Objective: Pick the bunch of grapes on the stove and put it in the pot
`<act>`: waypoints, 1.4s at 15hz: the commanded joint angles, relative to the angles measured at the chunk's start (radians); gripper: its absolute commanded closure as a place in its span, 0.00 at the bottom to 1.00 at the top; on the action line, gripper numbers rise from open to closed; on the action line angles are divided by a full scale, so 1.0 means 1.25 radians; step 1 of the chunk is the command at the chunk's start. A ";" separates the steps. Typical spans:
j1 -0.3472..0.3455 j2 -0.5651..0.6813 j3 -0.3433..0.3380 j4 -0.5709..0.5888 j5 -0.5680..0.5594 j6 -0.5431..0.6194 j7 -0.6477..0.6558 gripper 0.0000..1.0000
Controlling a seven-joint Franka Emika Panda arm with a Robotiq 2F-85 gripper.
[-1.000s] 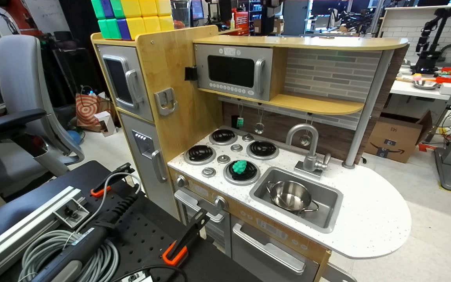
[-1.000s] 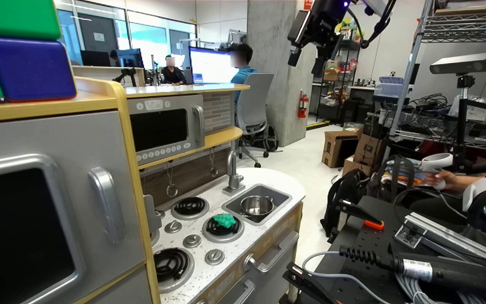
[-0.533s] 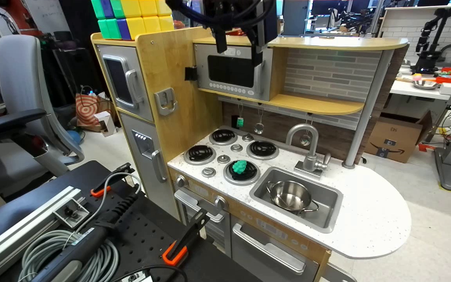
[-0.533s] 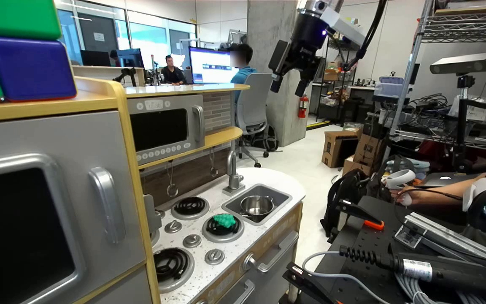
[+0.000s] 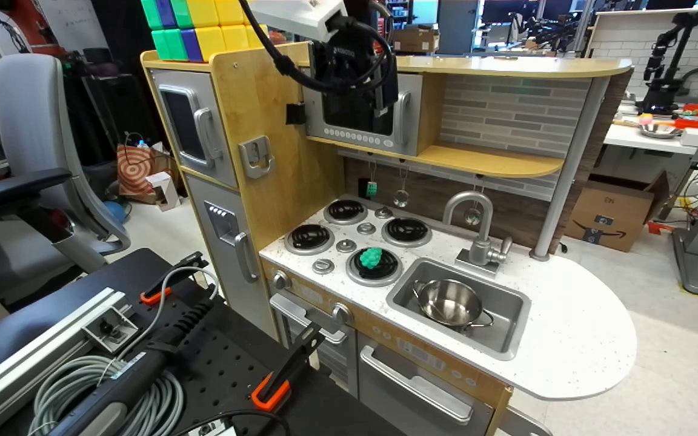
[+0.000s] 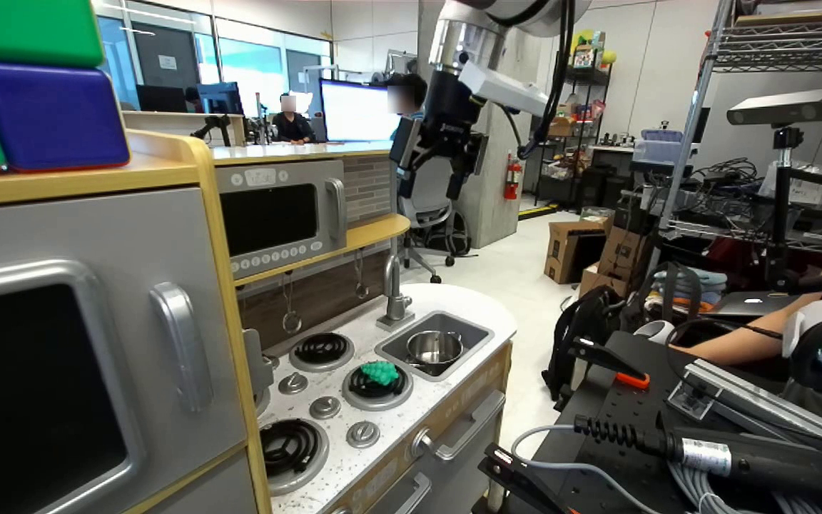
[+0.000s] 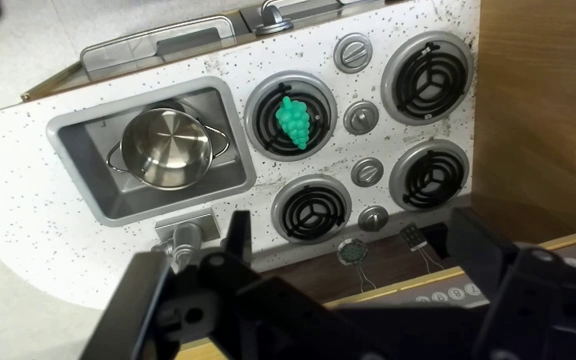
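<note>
The bright green bunch of grapes (image 5: 371, 258) lies on the front burner nearest the sink, and it also shows in an exterior view (image 6: 380, 373) and the wrist view (image 7: 294, 123). The white stove (image 7: 338, 165) has black burners ringed in silver. The shiny silver pot (image 7: 168, 150) stands upright inside the sink basin, with its inside bare; both exterior views show it too (image 5: 449, 303). My gripper (image 6: 430, 187) is open and empty, high above the counter near microwave height. In the wrist view my gripper (image 7: 353, 225) has its fingers wide apart, away from the grapes.
The sink basin (image 5: 509, 315) surrounds the pot. The faucet (image 7: 186, 240) rises behind the sink. The microwave (image 6: 272, 214) and wooden shelf (image 5: 488, 160) overhang the rear burners. A tall wooden side wall (image 7: 538, 120) bounds the stove. Hanging utensils (image 7: 352, 251) are behind it.
My gripper has come down from high up and moved toward the kitchen, leftward in both exterior views over the last second. The grapes and the pot have not moved.
</note>
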 commanded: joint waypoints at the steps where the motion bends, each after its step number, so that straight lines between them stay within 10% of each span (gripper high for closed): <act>1: 0.003 0.108 0.000 0.086 -0.062 0.015 0.081 0.00; 21: 0.033 0.324 0.009 0.262 -0.149 -0.069 0.151 0.00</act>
